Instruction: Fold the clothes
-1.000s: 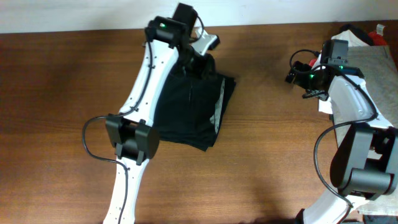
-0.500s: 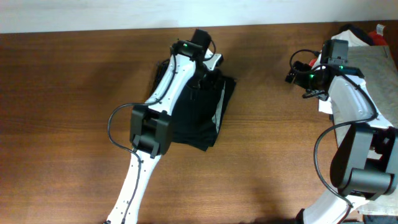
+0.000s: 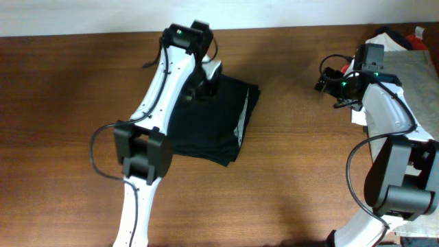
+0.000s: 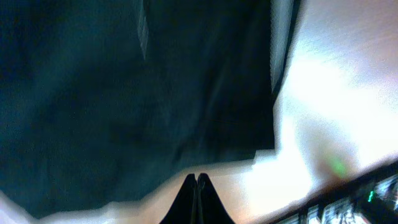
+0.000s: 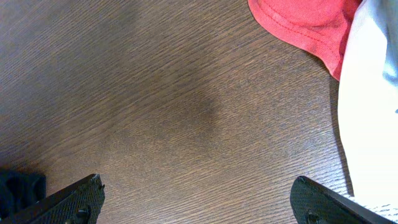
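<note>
The black garment (image 3: 216, 123) lies folded flat on the wooden table (image 3: 68, 103), left of centre. My left gripper (image 3: 204, 88) is raised above its near edge. In the left wrist view its fingers (image 4: 197, 182) are pressed shut with nothing between them, over bare table just off the edge of the black garment (image 4: 124, 93). My right gripper (image 3: 328, 81) is open and empty over bare table at the right. In the right wrist view its jaws (image 5: 199, 199) are wide apart. A red piece (image 5: 305, 25) and a white piece (image 5: 370, 106) lie ahead of them.
A grey-beige garment (image 3: 420, 75) lies at the right edge under the right arm, with a red piece (image 3: 417, 38) at its far corner. The table's back edge meets a white wall (image 3: 274, 10).
The left arm swung right and then back left above the garment. The bunched far corner of the black garment now lies flat. The right arm has not moved.
</note>
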Motion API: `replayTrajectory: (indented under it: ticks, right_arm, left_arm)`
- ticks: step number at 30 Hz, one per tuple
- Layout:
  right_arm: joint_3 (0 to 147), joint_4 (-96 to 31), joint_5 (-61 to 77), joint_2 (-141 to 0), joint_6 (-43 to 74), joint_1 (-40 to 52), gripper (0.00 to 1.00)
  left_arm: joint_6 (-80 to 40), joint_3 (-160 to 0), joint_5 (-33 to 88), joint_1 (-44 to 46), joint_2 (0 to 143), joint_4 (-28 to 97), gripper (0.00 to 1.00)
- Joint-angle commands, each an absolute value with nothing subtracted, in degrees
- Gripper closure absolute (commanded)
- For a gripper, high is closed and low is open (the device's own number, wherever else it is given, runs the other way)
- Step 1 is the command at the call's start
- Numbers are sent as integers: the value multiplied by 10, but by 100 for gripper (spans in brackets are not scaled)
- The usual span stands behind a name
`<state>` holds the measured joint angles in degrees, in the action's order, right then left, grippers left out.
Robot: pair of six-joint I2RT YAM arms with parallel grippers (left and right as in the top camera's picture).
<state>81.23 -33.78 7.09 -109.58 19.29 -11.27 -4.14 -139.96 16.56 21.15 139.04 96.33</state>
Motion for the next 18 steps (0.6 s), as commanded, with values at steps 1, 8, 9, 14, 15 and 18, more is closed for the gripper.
replayTrajectory:
  ticks: [1, 8, 9, 14, 15, 18]
  right_arm:
    - [818, -336, 69, -1092, 193, -113, 1]
    - [818, -336, 69, -1092, 193, -113, 1]
    - [818, -336, 69, -1092, 193, -113, 1]
    - [818, -336, 69, -1092, 193, -113, 1]
    - [818, -336, 69, -1092, 193, -113, 1]
    - [818, -336, 68, -1092, 193, -113, 1]
  left_arm:
    - [-38, -1280, 143, 211, 1335, 932, 99]
    - [-38, -1120, 217, 258, 1335, 750, 99]
    - [-38, -1111, 217, 271, 1335, 738, 99]
    - [-52, -1075, 217, 319, 1336, 712, 99]
    - [-52, -1052, 217, 321, 1337, 679, 99]
    - [-67, -1027, 220, 325, 1336, 650, 99]
